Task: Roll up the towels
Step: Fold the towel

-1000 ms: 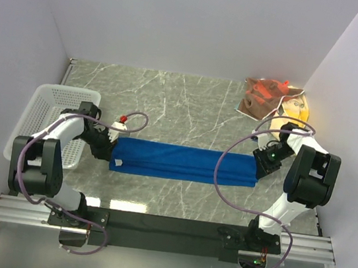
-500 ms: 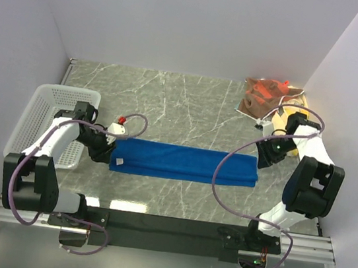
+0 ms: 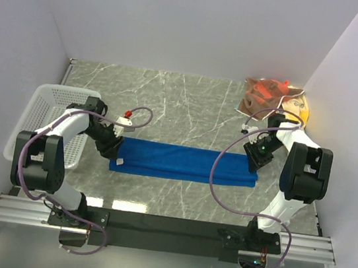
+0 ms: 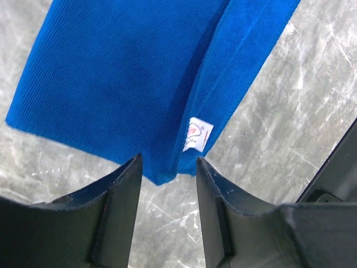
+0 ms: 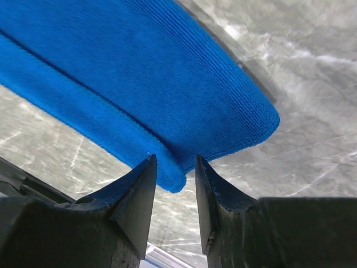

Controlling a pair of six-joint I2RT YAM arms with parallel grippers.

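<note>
Illegibly, white tag [image 4: 197, 134] marks blue towel [image 4: 122, 72]; left fingers [image 4: 120, 212], right fingers [image 5: 135, 192] stand parted, empty.

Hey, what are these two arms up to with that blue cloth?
Two robot arms are working on a blue towel, folded into a long strip on the table. The left gripper and the right gripper each hover open over one end. It is not yet rolled. Other towels wait in the far right corner.

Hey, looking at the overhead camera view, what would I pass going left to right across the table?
white basket → left claw → blue towel → right claw → yellow towel
</note>
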